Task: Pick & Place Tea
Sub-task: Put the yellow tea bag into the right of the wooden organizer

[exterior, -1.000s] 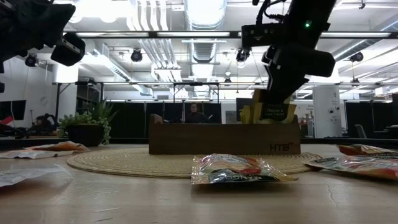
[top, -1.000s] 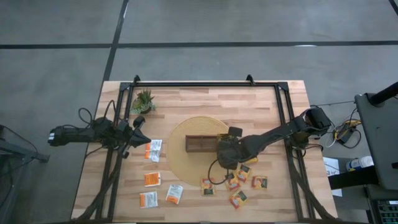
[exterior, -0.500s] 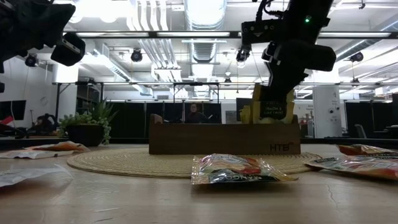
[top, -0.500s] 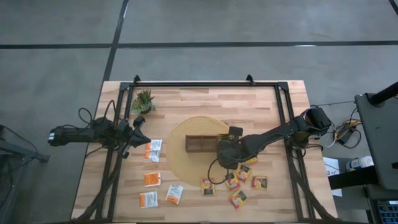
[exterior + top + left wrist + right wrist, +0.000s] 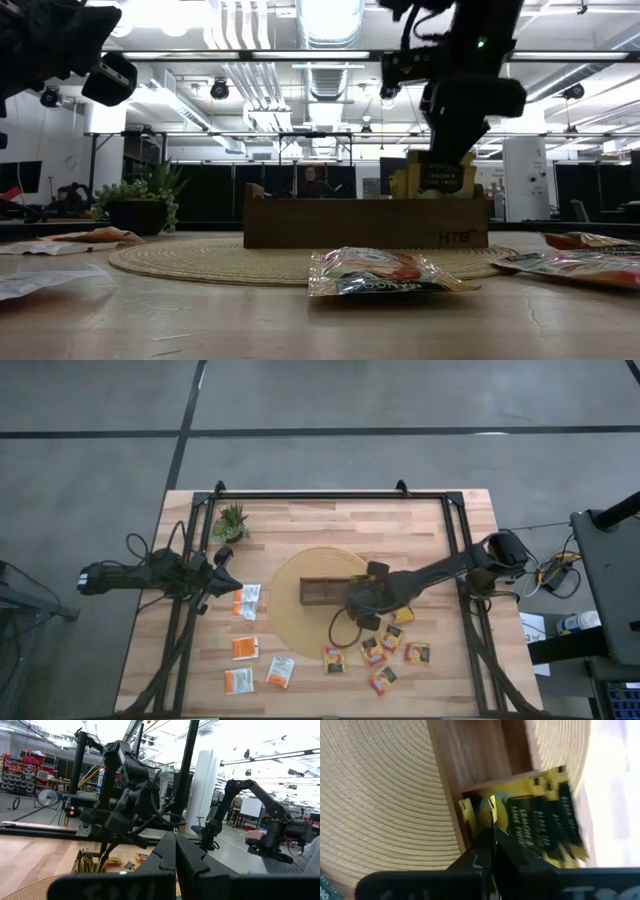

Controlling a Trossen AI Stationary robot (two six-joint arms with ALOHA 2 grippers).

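A: We look across a pale wooden table (image 5: 330, 525) into a big hall with ceiling pipes and strip lights. At the left edge the left gripper (image 5: 226, 574) hangs above the table, its fingers pressed together on nothing, just as it did a second ago.

B: Moving right, we see white-and-orange tea sachets (image 5: 247, 601) lying flat near it, with more toward the front edge. The small spiky green potted plant (image 5: 231, 521) stands at the back left corner.

A: In the middle lies the round woven straw mat (image 5: 292, 610), and on it the dark brown long divided wooden tray (image 5: 322, 592). It has slid slightly since the earlier frames.

B: The tray's left compartments look bare to us. Its right end holds upright yellow-green tea sachets (image 5: 540, 822).

A: The right gripper (image 5: 492, 832) has dropped a little over that end. Its fingers, part-spread a second ago, are now pressed together among those sachets; we cannot tell whether they pinch one.

B: Farther right, orange-brown sachets (image 5: 418, 653) lie scattered on the table.
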